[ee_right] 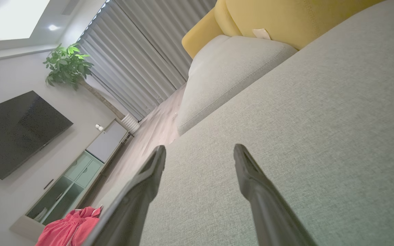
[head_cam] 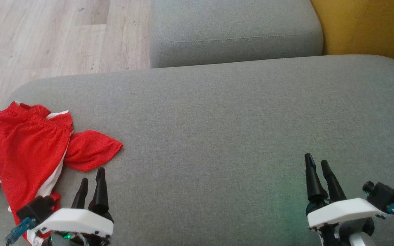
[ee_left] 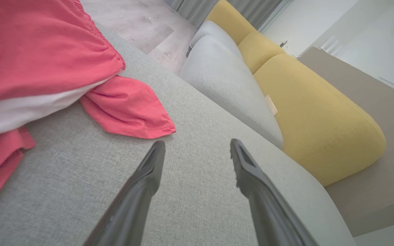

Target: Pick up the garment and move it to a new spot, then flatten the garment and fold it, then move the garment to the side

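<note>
Across the foreground, the broad grey woven-fabric seat cushion (head_cam: 224, 116) takes up most of the head view. Beyond it are a smaller grey upholstered cushion (head_cam: 234, 30), a mustard-yellow upholstered cushion (head_cam: 364, 24) at the far right and pale wood-plank floor (head_cam: 46, 37) at the far left. The crumpled red mesh garment with white panels (head_cam: 29, 150) lies bunched at the left end of the seat, close to its edge, with one red flap (head_cam: 91, 150) spread toward the middle. The left gripper (head_cam: 92, 175) sits just beside that flap, its two dark fingers spread apart with nothing between them; in its wrist view the tips (ee_left: 197, 142) stop just short of the flap's hem (ee_left: 128, 109). The right gripper (head_cam: 316, 159) is likewise spread and empty over bare seat, well apart from the garment. This looks like the very first step, the pick-up not yet begun. The next move probably calls for the left gripper to go forward and down onto the cloth and pinch a thick fold, not a single thin layer. The bare stretch of seat to the right offers the new spot.
</note>
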Motion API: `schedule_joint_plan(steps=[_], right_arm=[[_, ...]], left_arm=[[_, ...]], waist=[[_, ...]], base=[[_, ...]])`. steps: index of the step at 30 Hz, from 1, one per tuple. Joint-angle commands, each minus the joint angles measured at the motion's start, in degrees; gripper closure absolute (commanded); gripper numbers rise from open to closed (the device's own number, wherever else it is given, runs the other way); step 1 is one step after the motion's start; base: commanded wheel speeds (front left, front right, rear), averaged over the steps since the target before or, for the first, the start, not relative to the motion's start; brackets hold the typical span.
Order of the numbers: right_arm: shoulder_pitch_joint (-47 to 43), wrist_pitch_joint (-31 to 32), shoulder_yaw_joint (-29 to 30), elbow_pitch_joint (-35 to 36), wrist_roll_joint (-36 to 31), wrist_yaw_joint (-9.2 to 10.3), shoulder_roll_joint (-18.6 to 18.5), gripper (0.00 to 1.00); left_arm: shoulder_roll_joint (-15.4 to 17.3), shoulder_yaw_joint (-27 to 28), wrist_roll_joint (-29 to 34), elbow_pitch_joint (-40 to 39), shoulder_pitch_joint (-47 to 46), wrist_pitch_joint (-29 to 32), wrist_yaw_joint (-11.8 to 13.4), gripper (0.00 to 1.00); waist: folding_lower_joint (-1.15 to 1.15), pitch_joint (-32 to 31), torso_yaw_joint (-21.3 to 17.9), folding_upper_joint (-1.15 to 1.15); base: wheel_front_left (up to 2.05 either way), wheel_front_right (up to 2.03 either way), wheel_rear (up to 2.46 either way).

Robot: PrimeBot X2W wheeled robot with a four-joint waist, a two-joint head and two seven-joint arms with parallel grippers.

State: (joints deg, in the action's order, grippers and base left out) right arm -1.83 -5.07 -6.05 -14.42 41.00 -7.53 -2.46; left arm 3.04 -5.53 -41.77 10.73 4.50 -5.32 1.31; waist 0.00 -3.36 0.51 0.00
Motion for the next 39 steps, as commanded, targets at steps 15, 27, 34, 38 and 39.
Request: schedule_joint_plan(steps=[15,27,34,38,39], right_arm=[[2.0,-3.2,-2.9,3.2,-12.1,0.03,-0.3,0.00],[1.8,-5.2,-4.3,4.0,-19.7,0.03,-0.3,0.00],[1.6,-6.4,-4.5,4.2,-24.4,0.04,-0.4,0.00],[1.4,-7.1,-4.0,4.1,-27.0,0.04,-0.4,0.00],[1.4,-7.1,-4.0,4.1,-27.0,0.04,-0.4,0.00]], left_arm=[[1.5,-1.5,11.4,-5.5,-1.4,-3.0,0.7,0.00],[1.9,-2.4,19.9,-7.4,-0.6,-5.0,0.5,0.00],[1.9,-3.1,25.0,-8.3,0.0,-6.2,0.5,0.00],[1.8,-3.5,28.0,-8.8,0.4,-6.9,0.6,0.00],[1.8,-3.5,28.0,-8.8,0.4,-6.9,0.6,0.00]], waist=[[0.00,-0.8,0.4,0.00],[0.00,-1.4,0.5,0.00],[0.00,-1.8,0.4,0.00],[0.00,-2.0,0.3,0.00],[0.00,-2.0,0.3,0.00]], base=[[0.00,0.00,0.00],[0.00,0.00,0.00],[0.00,0.00,0.00],[0.00,0.00,0.00],[0.00,0.00,0.00]])
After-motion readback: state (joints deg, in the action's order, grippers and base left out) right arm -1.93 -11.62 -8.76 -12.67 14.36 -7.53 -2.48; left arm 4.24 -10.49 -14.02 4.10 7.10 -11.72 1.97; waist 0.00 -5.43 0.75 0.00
